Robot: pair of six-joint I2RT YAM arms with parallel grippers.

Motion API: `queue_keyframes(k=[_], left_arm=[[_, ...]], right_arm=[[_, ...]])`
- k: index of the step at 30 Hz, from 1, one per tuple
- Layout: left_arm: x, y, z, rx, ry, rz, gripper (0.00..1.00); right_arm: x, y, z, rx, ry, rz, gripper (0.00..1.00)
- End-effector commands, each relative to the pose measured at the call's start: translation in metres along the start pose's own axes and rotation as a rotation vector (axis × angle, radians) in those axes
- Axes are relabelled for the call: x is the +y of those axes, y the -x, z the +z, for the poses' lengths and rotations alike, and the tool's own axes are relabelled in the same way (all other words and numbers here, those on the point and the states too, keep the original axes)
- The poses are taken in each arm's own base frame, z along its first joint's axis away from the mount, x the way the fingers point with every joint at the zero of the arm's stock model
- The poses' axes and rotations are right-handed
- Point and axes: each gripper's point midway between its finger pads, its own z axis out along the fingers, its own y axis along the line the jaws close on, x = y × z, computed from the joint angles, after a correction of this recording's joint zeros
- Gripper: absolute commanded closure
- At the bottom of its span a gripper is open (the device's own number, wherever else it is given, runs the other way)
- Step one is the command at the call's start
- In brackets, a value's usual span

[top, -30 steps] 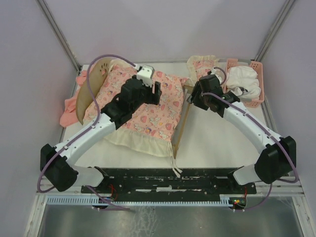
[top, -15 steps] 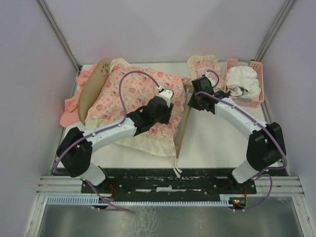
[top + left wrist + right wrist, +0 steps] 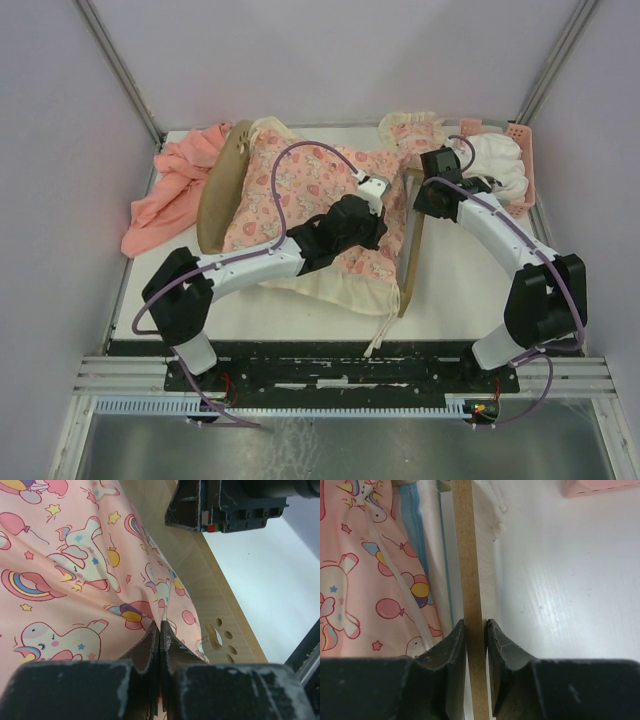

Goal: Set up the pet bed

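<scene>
Now left gripper (image 3: 160,628) is pinched tight on a fold of the unicorn-print cushion (image 3: 75,580); right gripper (image 3: 475,630) clamps the pet bed (image 3: 215,200) by its footboard edge. Bed sits mid-table (image 3: 470,290), between pink cloth (image 3: 175,190) and basket (image 3: 525,170).

The top camera stands high behind the two arm bases and looks down and forward over the whole white table (image 3: 450,300). Each wrist camera looks from very near. The left one sees the pink unicorn-printed fabric cover (image 3: 75,580) and the footboard of the small light-wood pet bed (image 3: 210,605), and the right one looks along the edge of this same board, so both share fabric and wood.
</scene>
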Motion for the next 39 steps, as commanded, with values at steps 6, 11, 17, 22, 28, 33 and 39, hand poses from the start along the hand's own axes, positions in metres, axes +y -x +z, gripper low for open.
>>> queue_keyframes(k=[6,11,17,22,28,33,39], left_arm=[[-0.04,0.044,0.025,-0.142,-0.141,-0.084,0.95],[-0.026,0.055,0.012,-0.13,-0.05,-0.043,0.58],[0.02,0.073,-0.045,-0.145,0.165,0.044,0.34],[0.07,0.06,-0.091,-0.074,0.352,0.105,0.32],[0.121,0.038,-0.136,0.035,0.487,0.122,0.32],[0.154,0.007,-0.154,0.115,0.545,0.097,0.34],[0.184,-0.028,-0.173,0.218,0.623,0.06,0.4]], right_arm=[[-0.032,0.064,-0.029,-0.172,-0.075,0.023,0.87],[-0.036,0.075,-0.042,-0.168,-0.093,-0.017,0.66],[-0.022,0.069,-0.075,-0.122,0.01,-0.061,0.36],[-0.008,0.055,-0.107,-0.14,0.065,-0.088,0.27],[-0.015,0.022,-0.124,-0.145,-0.005,-0.113,0.25],[-0.038,0.0,-0.108,-0.123,-0.092,-0.158,0.26],[-0.039,-0.032,-0.083,0.007,-0.077,-0.301,0.43]])
